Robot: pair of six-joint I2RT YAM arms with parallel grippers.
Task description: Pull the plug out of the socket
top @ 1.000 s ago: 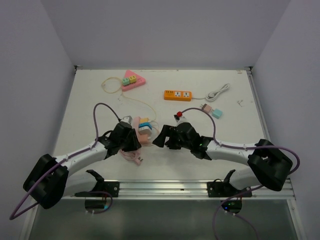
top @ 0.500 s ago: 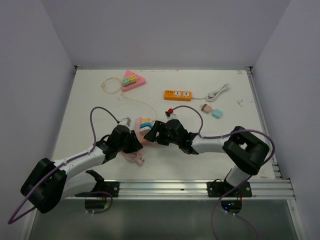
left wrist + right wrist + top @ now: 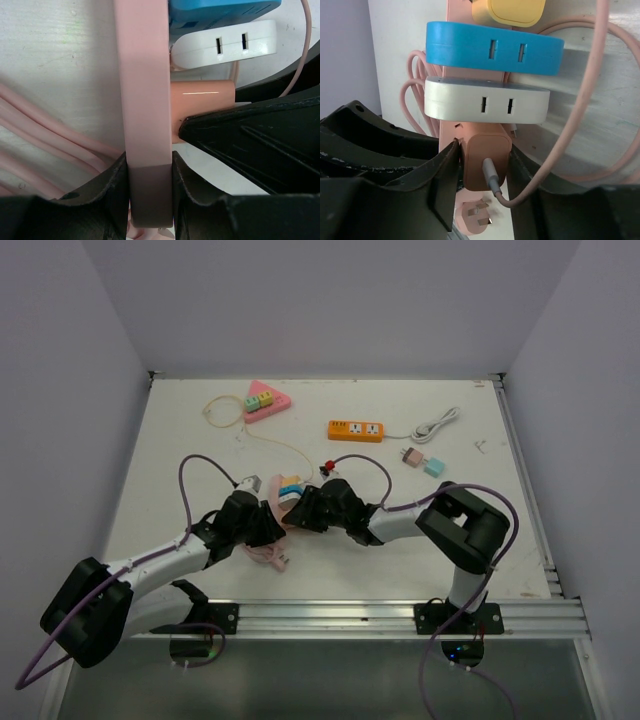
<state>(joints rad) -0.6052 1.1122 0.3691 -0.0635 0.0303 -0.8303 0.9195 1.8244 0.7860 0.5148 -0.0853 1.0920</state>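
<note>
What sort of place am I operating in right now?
Probably a lab robot test cell: a white table boxed in by plain grey walls, a metal rail along the near edge, and props like an orange power strip and a pink triangular socket.

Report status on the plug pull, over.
Left gripper shut on end of pink power strip. Right gripper shut on pink plug, plug seated in strip. White adapter close beside plug, not gripped.

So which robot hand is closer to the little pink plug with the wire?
Right. The right gripper hugs both sides of the pink plug with its fingers. The left gripper is beside it, clamped on the end of the pink socket strip.
</note>
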